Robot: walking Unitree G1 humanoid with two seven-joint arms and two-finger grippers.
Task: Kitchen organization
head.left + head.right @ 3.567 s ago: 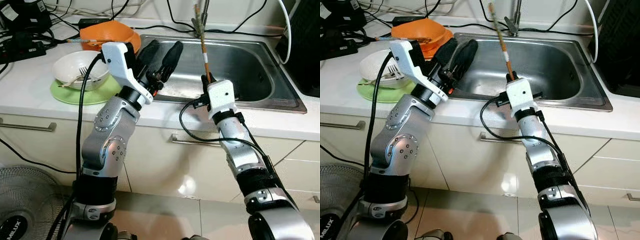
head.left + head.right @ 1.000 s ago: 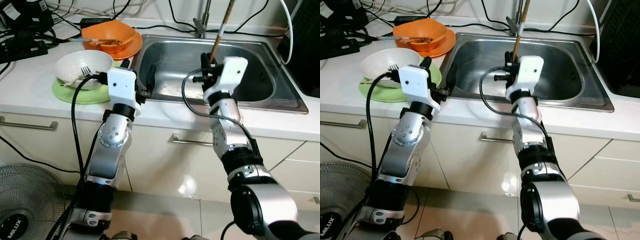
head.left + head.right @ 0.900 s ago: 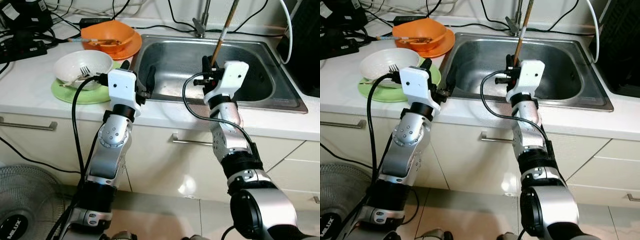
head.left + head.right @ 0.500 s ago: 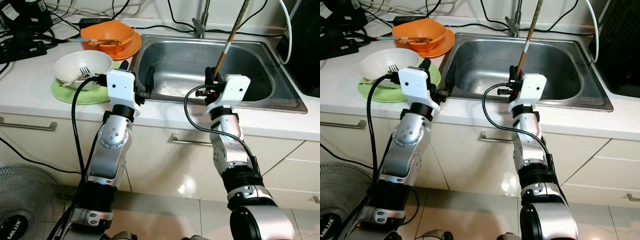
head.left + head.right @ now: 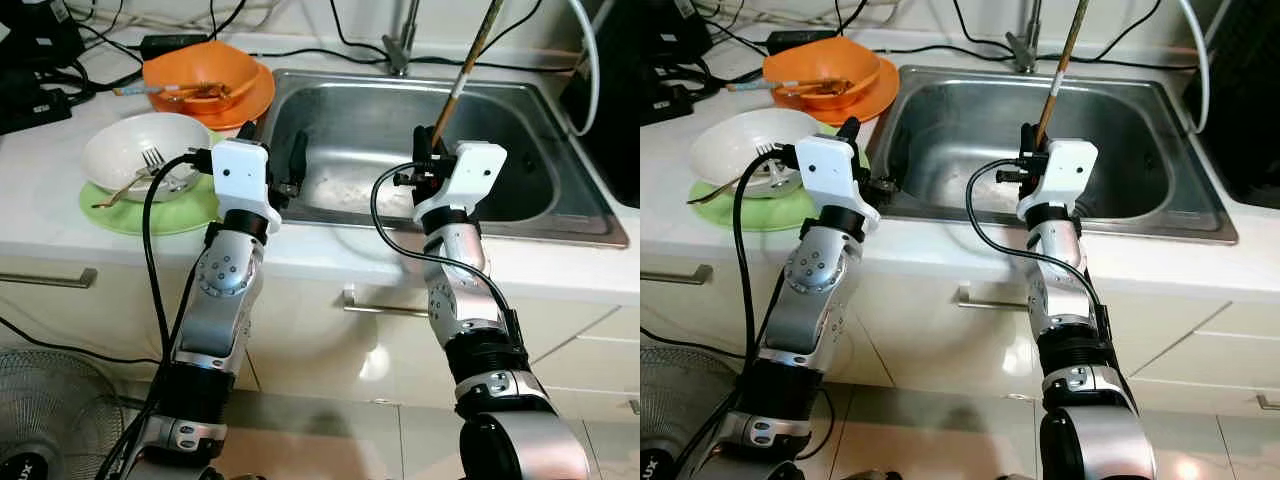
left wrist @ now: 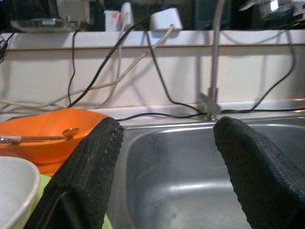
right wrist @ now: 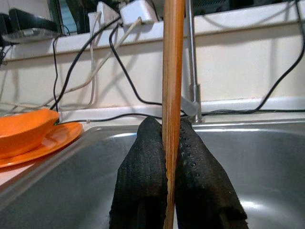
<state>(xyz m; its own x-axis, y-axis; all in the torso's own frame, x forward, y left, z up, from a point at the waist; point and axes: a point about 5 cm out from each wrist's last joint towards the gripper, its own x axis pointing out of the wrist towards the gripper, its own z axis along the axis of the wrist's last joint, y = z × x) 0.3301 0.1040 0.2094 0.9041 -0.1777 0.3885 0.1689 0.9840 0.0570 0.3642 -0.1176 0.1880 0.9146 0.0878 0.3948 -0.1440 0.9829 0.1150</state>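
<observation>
My right gripper (image 5: pixel 426 152) is shut on a pair of wooden chopsticks (image 5: pixel 462 70) and holds them nearly upright over the steel sink (image 5: pixel 350 120), tips leaning away and to the right. In the right wrist view the chopsticks (image 7: pixel 172 62) stand pinched between the black fingers (image 7: pixel 143 167). My left gripper (image 6: pixel 167 129) is open with nothing in it, at the sink's left rim and pointing across the basin. Left of it a white bowl (image 5: pixel 140 160) with a fork sits on a green plate (image 5: pixel 140 212). Behind that, an orange bowl (image 5: pixel 205 75) on an orange plate holds utensils.
The faucet (image 5: pixel 405 40) rises at the sink's back edge. Cables run along the wall behind the counter. A dark appliance (image 5: pixel 615 100) stands at the right and black boxes at the far left. Cabinet drawers with handles lie below the counter.
The view has shifted a little. Over the past seconds my left gripper came down from a raised pose to the sink's rim. The chopsticks tilted from leaning left to leaning right.
</observation>
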